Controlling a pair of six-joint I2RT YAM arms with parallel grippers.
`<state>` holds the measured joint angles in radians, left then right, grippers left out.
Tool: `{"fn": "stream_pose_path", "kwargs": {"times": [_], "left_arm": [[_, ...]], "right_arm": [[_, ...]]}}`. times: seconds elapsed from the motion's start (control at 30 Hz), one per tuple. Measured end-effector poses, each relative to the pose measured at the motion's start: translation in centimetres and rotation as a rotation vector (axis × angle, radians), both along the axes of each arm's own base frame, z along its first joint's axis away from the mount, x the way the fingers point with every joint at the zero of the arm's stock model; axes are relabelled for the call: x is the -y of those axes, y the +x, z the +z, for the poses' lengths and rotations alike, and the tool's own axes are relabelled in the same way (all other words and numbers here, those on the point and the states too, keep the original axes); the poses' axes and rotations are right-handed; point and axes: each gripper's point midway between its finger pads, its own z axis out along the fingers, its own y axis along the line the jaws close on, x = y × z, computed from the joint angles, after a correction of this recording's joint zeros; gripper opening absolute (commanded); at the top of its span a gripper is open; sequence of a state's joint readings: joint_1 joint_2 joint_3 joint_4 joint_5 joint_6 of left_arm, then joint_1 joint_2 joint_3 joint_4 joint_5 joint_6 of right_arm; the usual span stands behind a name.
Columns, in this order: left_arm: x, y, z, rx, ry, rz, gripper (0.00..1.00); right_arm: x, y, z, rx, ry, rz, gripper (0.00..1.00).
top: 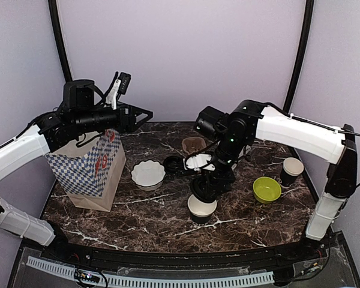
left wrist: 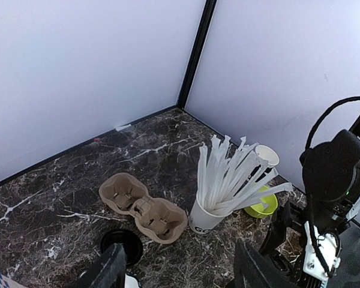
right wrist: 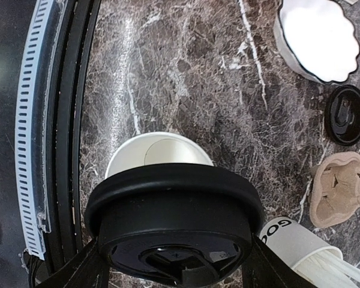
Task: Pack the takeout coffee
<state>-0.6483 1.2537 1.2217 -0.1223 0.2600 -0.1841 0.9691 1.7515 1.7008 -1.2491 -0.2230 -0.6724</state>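
White-shelled arms [top: 294, 133] — black joints [top: 343, 171].

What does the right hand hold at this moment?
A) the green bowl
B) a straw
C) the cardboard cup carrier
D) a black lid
D: the right wrist view shows the black lid gripped by the right hand, above the open cup.

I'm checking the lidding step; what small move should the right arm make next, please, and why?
Probably lower the lid onto the open cup, since the right gripper holds it just above the cup's uncovered white rim.
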Motion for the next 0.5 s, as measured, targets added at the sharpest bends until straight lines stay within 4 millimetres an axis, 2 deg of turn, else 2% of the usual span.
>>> {"fn": "stream_pose_path", "kwargs": {"times": [0.17,0.5], "left_arm": [[-0.2,-0.3,0.0,0.003,-0.002,0.0,0.63],[-0.4,-0.5,-0.7,-0.008,0.007,0.0,0.63]], "right_arm": [[0.0,-0.4,-1.5,0.013,-0.062,0.015,0.68],[0.3,-0.2,-2.7,0.033,-0.118,0.007,0.68]]}}
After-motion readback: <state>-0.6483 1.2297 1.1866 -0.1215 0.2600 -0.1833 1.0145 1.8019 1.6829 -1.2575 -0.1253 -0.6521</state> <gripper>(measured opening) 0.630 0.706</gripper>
